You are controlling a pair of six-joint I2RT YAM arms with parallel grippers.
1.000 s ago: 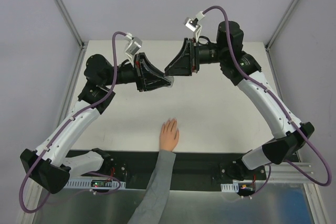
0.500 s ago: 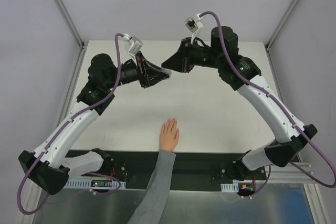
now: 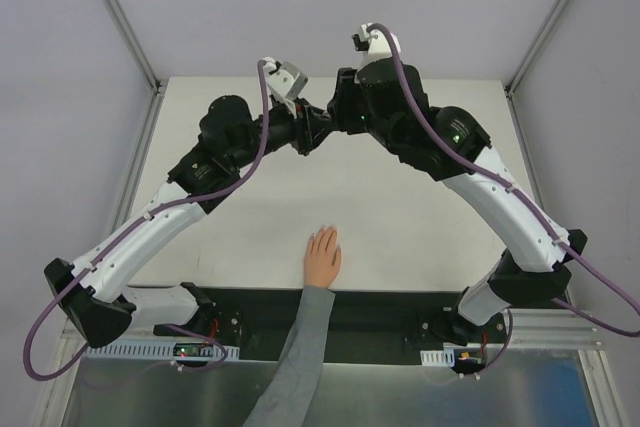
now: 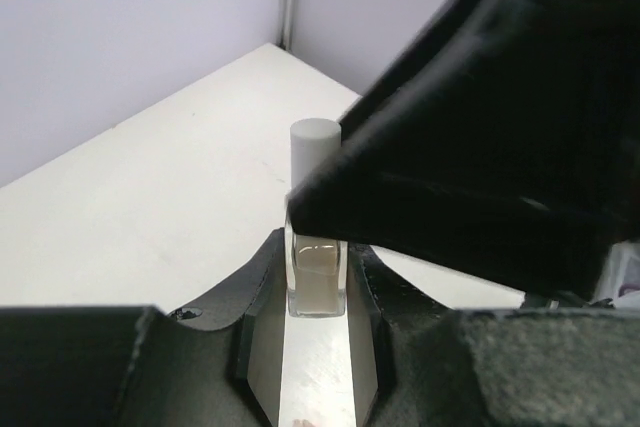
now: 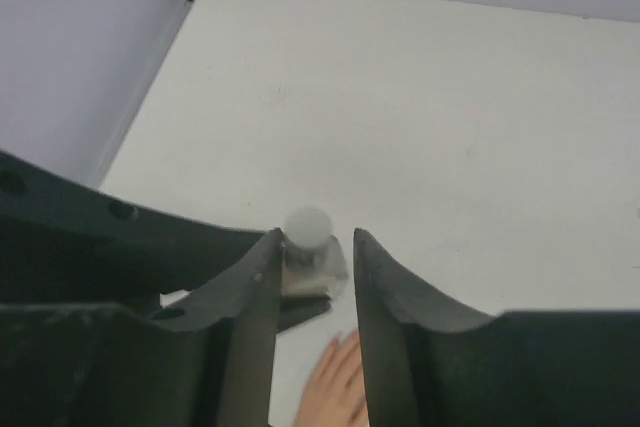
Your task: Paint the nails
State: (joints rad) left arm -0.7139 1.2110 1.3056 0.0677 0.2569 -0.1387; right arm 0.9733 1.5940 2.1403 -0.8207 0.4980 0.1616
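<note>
Top external view shows two arms, one hand and one table [image 3: 430, 197]; the arms lean together over the far middle of the table, and the left gripper [image 3: 300, 133] and the right gripper [image 3: 334, 117] meet there tip to tip, so what is between them is hidden from this camera; the pale hand [image 3: 322, 259] lies flat at the near edge, about the middle, with fingers together pointing far and the wrist in a grey sleeve [image 3: 298, 347]; the nails [image 3: 324, 234] are at its fingertips, well apart from both grippers, and they are too small to count or to judge.

Left wrist view gives what the top one does not: one small bottle [image 4: 318, 292] stands upright between the two left fingers, which are closed on its glass body; the glass looks filled with something pale, and the round white cap [image 4: 314, 143] rises above the fingers; the dark body of the right gripper covers the right side of this picture and reaches to the cap.

Right wrist view looks down on the same cap, just at the tips of the right fingers; these stand with a narrow gap, and I cannot tell if they press the cap or only frame it; the hand shows at the bottom edge.
</note>
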